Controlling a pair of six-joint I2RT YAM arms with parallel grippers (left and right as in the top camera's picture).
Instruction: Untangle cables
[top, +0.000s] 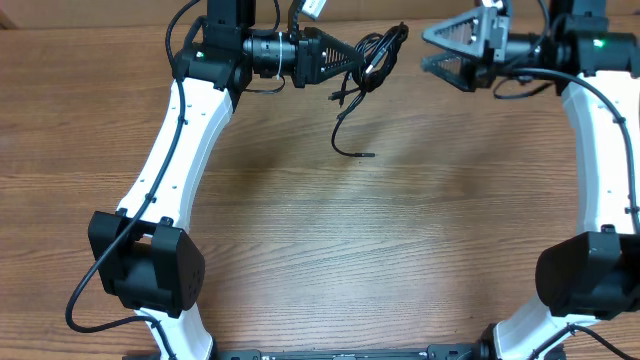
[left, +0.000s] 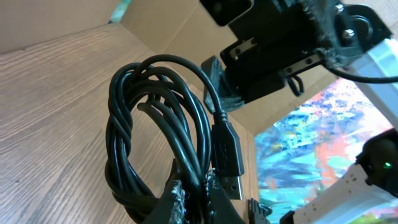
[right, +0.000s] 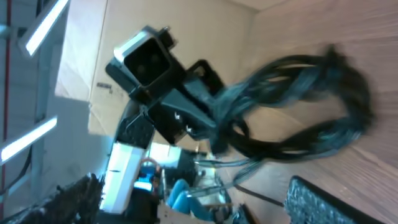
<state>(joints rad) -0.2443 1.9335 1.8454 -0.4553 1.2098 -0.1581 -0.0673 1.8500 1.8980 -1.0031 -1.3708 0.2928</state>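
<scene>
The cables (top: 378, 52) are a small black coil held above the back of the table, and my left gripper (top: 352, 55) is shut on it. One loose end (top: 348, 140) hangs from the coil in the air above the wood. In the left wrist view the cables (left: 155, 124) loop up from my left gripper (left: 194, 199), and a plug (left: 227, 149) lies against the strands. My right gripper (top: 428, 50) stands open just right of the coil, apart from it. In the blurred right wrist view the cables (right: 298, 106) lie ahead of one right finger pad (right: 336, 202).
The wooden table (top: 330, 250) stretches toward the front between the two white arms. Both arm bases (top: 150, 265) stand at the front corners. Thicker black wires run along each arm. A cardboard wall (left: 180, 25) rises behind the table.
</scene>
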